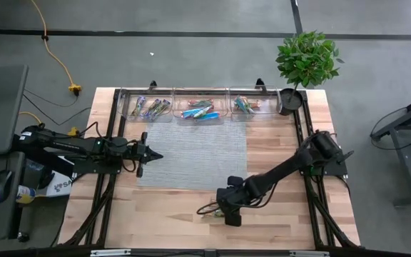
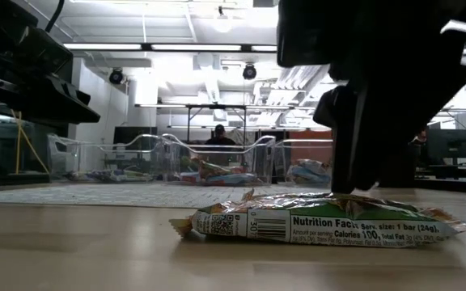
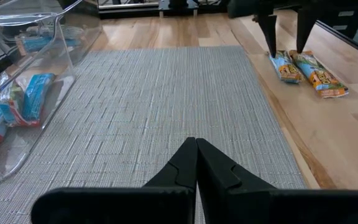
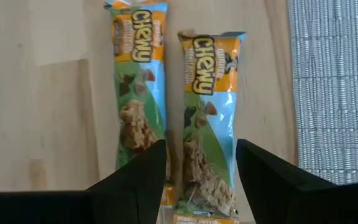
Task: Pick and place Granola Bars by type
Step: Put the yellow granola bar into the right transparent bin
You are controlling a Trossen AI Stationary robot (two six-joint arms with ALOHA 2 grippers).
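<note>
Right gripper point(image 1: 228, 212) hangs low over the bare wood at the near edge of the table point(image 1: 291, 221), fingers part open and empty, one to each side of a green bar point(image 4: 209, 118). In the right wrist view that bar runs up between the two fingers point(image 4: 263, 168); a second green bar point(image 4: 138, 93) lies just beside it, parallel, and the other finger comes down between the two wrappers. From table height the fingers look close to the wrapper, but I cannot tell whether they touch it.

Judged from this, the step in hand is the pick: the gripper is lined up and has not yet closed. The next move calls for dropping the last bit to the wood and closing on the one bar alone. The neighbour is so near that the inner finger could snag or drag it. The wrapper is slick and flat, so a shallow pinch may slip.

Beyond the grey mat point(image 1: 191, 153), three clear bins point(image 1: 198, 107) stand in a row along the far edge, each already holding bars. Which bin takes the green type is too small to tell from above.

Left gripper point(image 1: 152, 155) waits with fingers pressed together over the mat's left edge, holding nothing.
</note>
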